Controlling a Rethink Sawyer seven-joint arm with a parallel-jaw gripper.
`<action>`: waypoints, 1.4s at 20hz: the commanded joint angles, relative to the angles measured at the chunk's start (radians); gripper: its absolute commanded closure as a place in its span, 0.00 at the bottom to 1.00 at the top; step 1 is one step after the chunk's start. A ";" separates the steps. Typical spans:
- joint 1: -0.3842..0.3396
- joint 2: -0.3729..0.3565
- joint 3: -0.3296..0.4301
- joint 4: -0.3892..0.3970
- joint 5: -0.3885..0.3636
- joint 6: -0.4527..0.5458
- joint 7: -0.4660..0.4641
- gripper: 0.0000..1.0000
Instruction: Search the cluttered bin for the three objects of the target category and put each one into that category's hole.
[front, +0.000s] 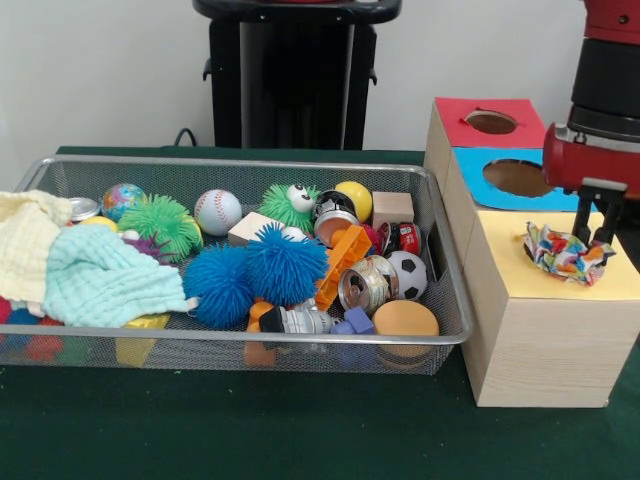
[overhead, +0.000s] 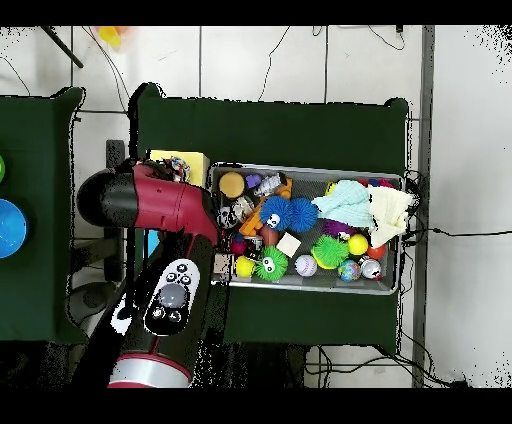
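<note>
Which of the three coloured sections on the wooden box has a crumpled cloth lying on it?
The yellow section, nearest the camera, holds the multicoloured cloth; the red section and blue section show open holes.

Red-and-black arm (overhead: 160, 260), grey button panel

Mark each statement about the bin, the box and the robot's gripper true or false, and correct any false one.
1. A multicoloured cloth lies on the yellow top of the wooden box. True.
2. The baseball sits on the red section of the box. False: it lies inside the wire bin.
3. The gripper hangs over the middle of the bin. False: it is over the box, beside the cloth.
4. Two blue spiky balls lie side by side in the bin. True.
5. The blue section has no hole. False: a round hole is cut in it.
</note>
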 joint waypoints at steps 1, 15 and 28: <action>-0.020 0.052 0.145 0.169 0.017 -0.083 0.222 1.00; -0.045 -0.017 0.176 0.281 -0.001 -0.106 0.185 1.00; -0.074 -0.027 0.175 0.278 -0.028 -0.102 0.144 1.00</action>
